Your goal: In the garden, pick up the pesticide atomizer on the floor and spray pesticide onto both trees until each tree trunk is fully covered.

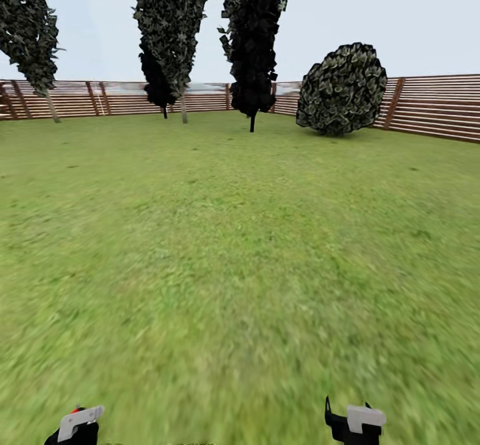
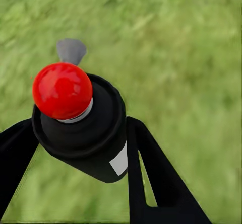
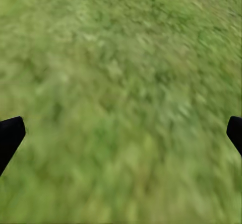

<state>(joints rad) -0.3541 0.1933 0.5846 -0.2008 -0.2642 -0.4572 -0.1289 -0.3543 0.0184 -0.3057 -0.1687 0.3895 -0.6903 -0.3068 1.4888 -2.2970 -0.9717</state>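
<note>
Left tool (image 2: pixel 83 148) is clamped on the pesticide atomizer (image 2: pixel 80 128), black body w/ red ball on top, held above the grass floor (image 2: pixel 191 58). Right tool (image 3: pixel 121 133) is spread wide, nothing in it. Trees (image 1: pixel 170 25) and a round bush (image 1: pixel 341 89) stand far off by the fence (image 1: pixel 433 106).
</note>
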